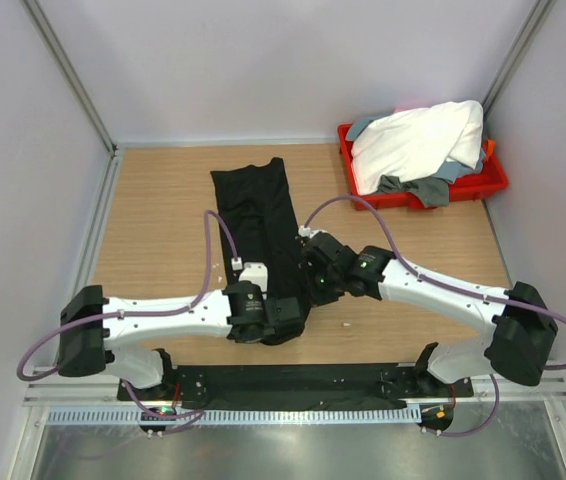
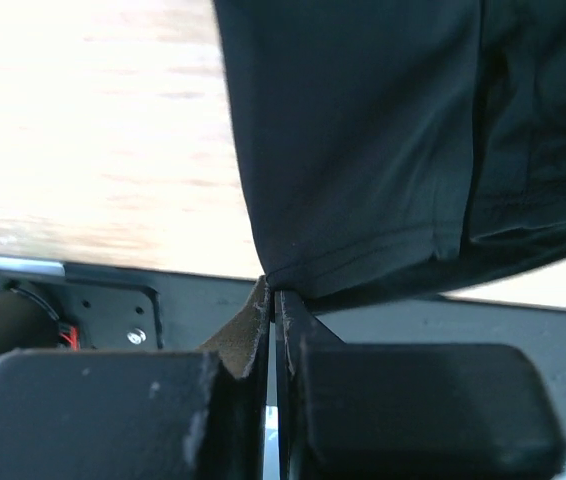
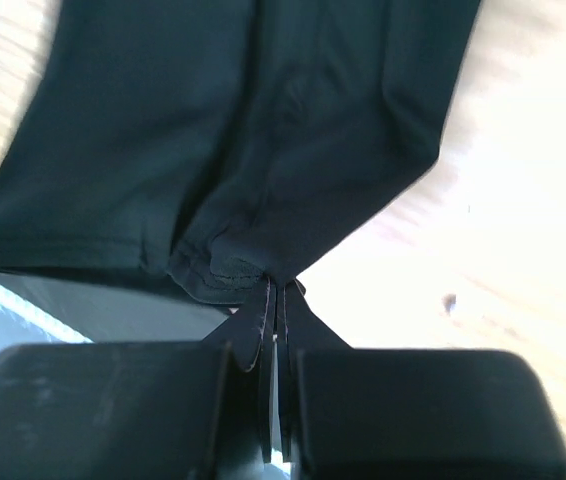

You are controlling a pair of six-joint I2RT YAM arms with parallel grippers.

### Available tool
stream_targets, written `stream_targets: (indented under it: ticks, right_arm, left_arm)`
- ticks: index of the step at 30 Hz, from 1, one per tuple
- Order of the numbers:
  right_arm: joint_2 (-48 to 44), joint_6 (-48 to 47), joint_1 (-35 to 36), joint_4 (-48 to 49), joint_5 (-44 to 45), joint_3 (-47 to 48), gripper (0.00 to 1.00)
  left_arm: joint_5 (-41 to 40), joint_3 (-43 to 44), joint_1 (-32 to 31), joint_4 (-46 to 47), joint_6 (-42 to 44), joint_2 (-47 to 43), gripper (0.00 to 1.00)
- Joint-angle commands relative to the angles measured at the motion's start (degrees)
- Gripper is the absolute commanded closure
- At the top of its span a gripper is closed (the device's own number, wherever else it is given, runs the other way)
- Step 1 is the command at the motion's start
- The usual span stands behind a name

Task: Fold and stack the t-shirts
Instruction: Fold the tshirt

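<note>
Both pairs are pinched shut on the black shirt (image 1: pixel 258 215). Your left fingers (image 2: pixel 248 335) grip a stitched hem corner and your right fingers (image 3: pixel 251 325) hold a bunched bit of the same near end. The shirt lies as a long narrow strip across the middle of the table (image 1: pixel 163 230), running from near the far edge towards you. Its sides look already folded in, and the near end is lifted where you hold it.

By my reading you are early in the job. This shirt needs its crosswise fold, and no stack exists yet. The white shirt (image 1: pixel 418 140) and the grey shirt (image 1: pixel 418 188) sit heaped and unfolded in the red tray (image 1: pixel 488 183) at the far right corner.

The black cloth looks thin and limp, mostly smooth, with some puckering by your right fingers.
</note>
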Motion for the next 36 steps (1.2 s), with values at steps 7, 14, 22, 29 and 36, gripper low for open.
stream_targets:
  ticks: [7, 14, 22, 29, 36]
  right_arm:
    - [10.4, -9.1, -8.9, -1.9, -1.3, 16.8, 0.99]
    - [19.9, -14.3, -14.4, -5.0, -3.7, 31.5, 0.99]
    - [28.9, -17.1, -18.7, -7.2, -6.6, 41.6, 0.99]
    - [34.7, -18.6, -21.7, -8.0, -9.2, 47.6, 0.99]
    - [39.4, -18.9, -23.9, -7.6, -12.4, 51.2, 0.99]
  left_arm:
    - [0.1, 4.4, 17.2, 4.2, 18.0, -5.6, 1.00]
    - [5.7, 9.7, 30.9, 8.7, 32.4, 0.3, 1.00]
    - [10.3, 17.9, 41.2, 11.3, 41.1, 9.4, 1.00]
    - [11.9, 23.2, 46.2, 12.3, 44.6, 15.6, 1.00]
    - [12.1, 29.0, 48.9, 11.5, 47.1, 21.7, 1.00]
